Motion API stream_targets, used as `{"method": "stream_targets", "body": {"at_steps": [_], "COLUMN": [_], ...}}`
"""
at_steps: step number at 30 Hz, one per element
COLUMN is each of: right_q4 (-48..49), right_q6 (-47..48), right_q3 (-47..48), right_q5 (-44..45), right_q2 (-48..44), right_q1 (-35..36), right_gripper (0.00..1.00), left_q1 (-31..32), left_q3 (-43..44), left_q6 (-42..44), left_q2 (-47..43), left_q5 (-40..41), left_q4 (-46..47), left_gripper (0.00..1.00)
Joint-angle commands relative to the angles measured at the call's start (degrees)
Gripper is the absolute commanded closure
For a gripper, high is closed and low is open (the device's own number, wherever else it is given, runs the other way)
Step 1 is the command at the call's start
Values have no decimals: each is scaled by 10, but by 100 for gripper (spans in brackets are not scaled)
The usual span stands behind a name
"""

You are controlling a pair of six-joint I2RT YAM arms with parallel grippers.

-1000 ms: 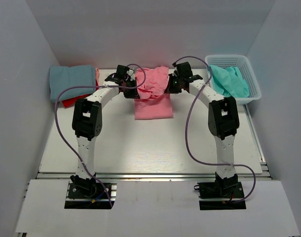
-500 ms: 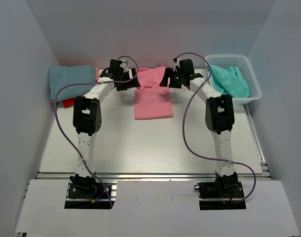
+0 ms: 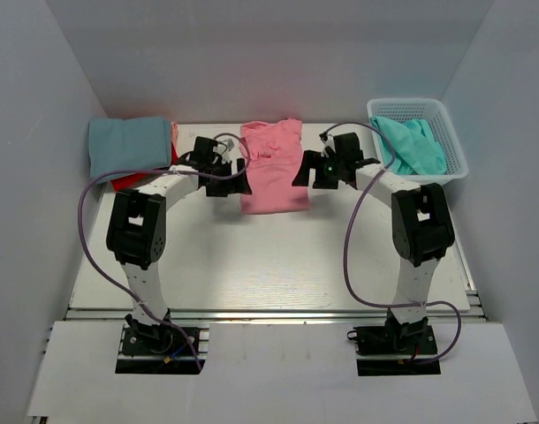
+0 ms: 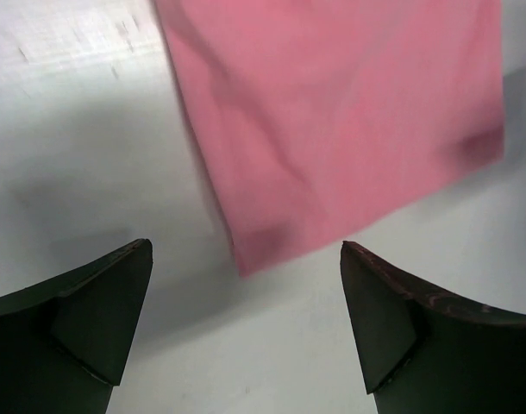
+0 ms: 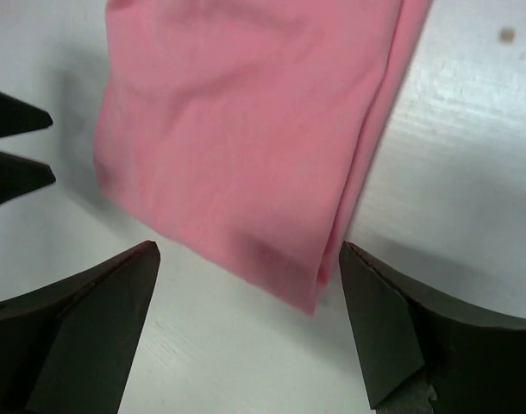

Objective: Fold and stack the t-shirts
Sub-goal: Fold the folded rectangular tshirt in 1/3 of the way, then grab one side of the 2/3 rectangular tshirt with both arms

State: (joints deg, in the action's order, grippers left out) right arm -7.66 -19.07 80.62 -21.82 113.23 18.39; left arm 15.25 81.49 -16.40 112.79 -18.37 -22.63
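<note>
A salmon pink t-shirt (image 3: 274, 168) lies flat on the white table, folded into a long strip at the back centre. My left gripper (image 3: 238, 179) hovers open at its near left corner, and the left wrist view shows that corner (image 4: 246, 259) between the spread fingers (image 4: 90, 310), untouched. My right gripper (image 3: 303, 173) is open at the near right corner; its view shows the folded edge (image 5: 332, 250) between its fingers (image 5: 392, 328). A dusty blue t-shirt (image 3: 128, 146) lies folded on a red one (image 3: 124, 183) at the back left. A turquoise t-shirt (image 3: 411, 146) sits crumpled in the basket.
The white lattice basket (image 3: 457, 159) stands at the back right against the wall. Grey walls close in the table on the left, back and right. The left gripper's fingertips (image 5: 17, 164) show at the left edge of the right wrist view.
Both grippers were shut on the bunched pink t-shirt; they opened, let it go and drew back toward me. The shirt now lies spread flat.
</note>
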Motion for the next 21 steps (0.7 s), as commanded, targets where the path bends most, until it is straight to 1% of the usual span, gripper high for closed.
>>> {"method": "stream_targets", "body": {"at_steps": [1, 3, 7, 9, 11, 14, 16, 21], "right_q4": [27, 26, 15, 16, 16, 4, 5, 23], "right_q6": [-18, -21, -30, -46, -48, -47, -47, -62], "right_q3": [-54, -72, -68, -71, -79, -73, -71, -79], "right_q5": [-2, 6, -11, -6, 10, 13, 4, -17], "right_q2": [-36, -28, -7, 0, 4, 17, 22, 34], "right_q1": [-4, -4, -5, -4, -5, -6, -6, -5], "right_gripper": [10, 10, 10, 10, 10, 10, 13, 30], "left_q1": [10, 15, 27, 32, 32, 32, 32, 37], "left_q3": [-52, -64, -71, -77, -77, -77, -82, -87], "left_q6": [10, 10, 10, 0, 0, 0, 0, -6], "left_q2": [-56, -56, -42, -25, -17, -12, -6, 15], "left_q5": [-21, -16, -11, -11, -16, -16, -11, -11], "left_q4": [26, 26, 20, 20, 25, 25, 25, 30], "left_gripper": [0, 0, 0, 0, 4, 12, 21, 39]}}
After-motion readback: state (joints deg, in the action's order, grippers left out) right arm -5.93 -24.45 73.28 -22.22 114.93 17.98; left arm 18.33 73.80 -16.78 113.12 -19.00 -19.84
